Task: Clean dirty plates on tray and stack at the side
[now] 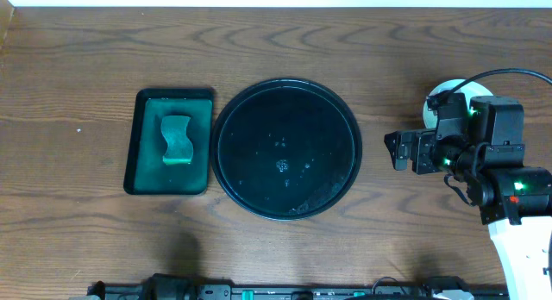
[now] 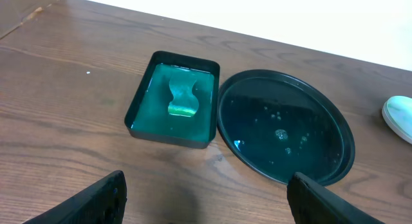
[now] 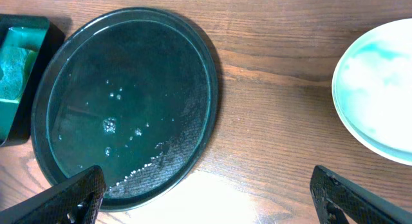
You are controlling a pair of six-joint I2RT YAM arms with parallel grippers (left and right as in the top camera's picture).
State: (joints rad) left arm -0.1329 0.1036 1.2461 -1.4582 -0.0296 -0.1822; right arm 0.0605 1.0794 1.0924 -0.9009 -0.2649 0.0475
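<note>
Overhead half-hides the plates [image 1: 444, 89] under my arm [image 1: 496, 153], right wrist bares them beside the tray [image 3: 212, 89], with left gripper [image 2: 206, 182] and right gripper [image 3: 207, 176] spread empty.

Wood table [image 1: 69, 76], black tray [image 1: 259, 119], green tray [image 1: 198, 149], plates [image 3: 376, 89]

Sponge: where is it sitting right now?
In the overhead view the green sponge lies inside the small rectangular tray, just left of the round black tray.

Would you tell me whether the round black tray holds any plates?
Empty: the tray shows only droplets; a white plate sits beside it.
</note>
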